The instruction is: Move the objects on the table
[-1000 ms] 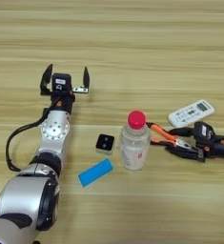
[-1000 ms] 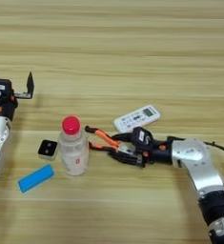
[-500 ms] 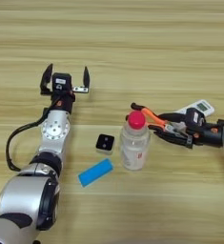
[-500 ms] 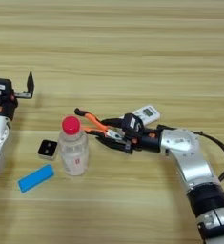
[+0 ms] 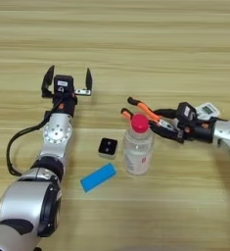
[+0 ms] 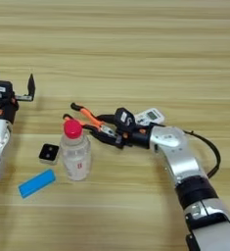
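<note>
Pliers held aloft by the right arm; bottle and remote not yet handled.

Left eye view: the left gripper sat at far left with jaws released and empty; the bottle stood upright at centre on the table, near a black square and blue block. Right eye view: the right gripper was clenched on the pliers, handles pointing left just beyond the bottle cap; the remote lay behind it.

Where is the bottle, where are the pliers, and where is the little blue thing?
bottle (image 5: 137, 149), left eye view, on its clear body below the red cap.
pliers (image 6: 91, 115), right eye view, on an orange handle.
blue block (image 5: 98, 177), left eye view, on its flat top.
</note>
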